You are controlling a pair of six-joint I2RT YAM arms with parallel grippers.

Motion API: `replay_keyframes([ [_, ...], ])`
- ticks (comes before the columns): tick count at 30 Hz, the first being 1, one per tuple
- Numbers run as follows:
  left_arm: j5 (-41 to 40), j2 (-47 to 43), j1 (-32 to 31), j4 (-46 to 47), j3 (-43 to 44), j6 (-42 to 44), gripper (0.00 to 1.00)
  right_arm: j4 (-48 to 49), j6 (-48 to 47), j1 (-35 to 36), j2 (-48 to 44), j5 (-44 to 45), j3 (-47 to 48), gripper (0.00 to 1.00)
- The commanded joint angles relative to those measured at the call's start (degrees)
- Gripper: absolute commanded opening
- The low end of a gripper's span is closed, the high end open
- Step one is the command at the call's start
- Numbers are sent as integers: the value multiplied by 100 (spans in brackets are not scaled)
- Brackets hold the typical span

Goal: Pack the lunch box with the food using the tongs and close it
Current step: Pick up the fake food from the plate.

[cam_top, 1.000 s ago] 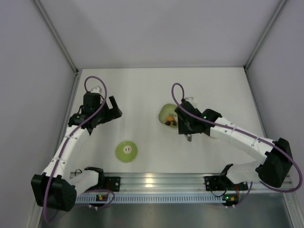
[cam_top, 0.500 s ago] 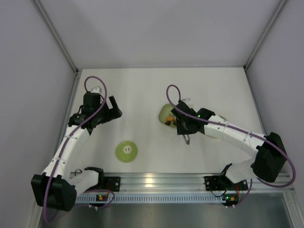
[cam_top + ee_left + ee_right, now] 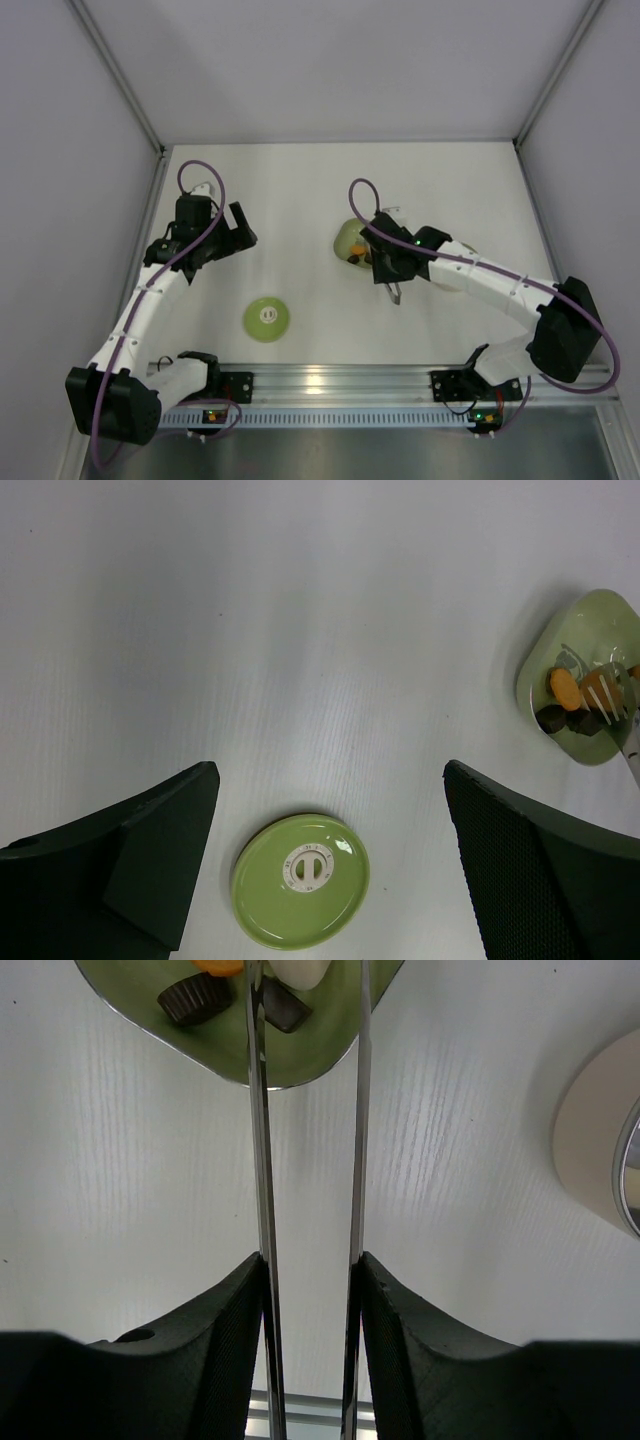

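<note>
My right gripper is shut on the silver tongs, squeezing both slim arms between its fingers. The tong arms reach into the light-green dish, where the food lies. A whitish chunk sits between the arms, with dark brown chunks beside them. In the left wrist view an orange chunk shows at the tong tips. The lunch box stands at the right edge. Its green lid lies apart on the table. My left gripper hovers open above the lid, holding nothing.
The green dish sits mid-table, just left of my right gripper. White walls enclose the table on three sides. A metal rail with both arm bases runs along the near edge.
My right arm has shifted slightly left toward the dish, with the tongs still gripped. The left arm and the lid have not moved.
</note>
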Motion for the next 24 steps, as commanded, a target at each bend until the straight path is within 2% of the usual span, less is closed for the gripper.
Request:
replay_keyframes([
  [1,-40,-26,-21,268,-3,15,99,-13,-135,-101,-80,-118,405,41],
  [15,-22,-34,-21,268,6,15,99,-172,-285,-119,149,-347,634,41],
  [24,-22,-43,-30,268,-3,15,99,-171,-320,-163,184,-277,529,35],
])
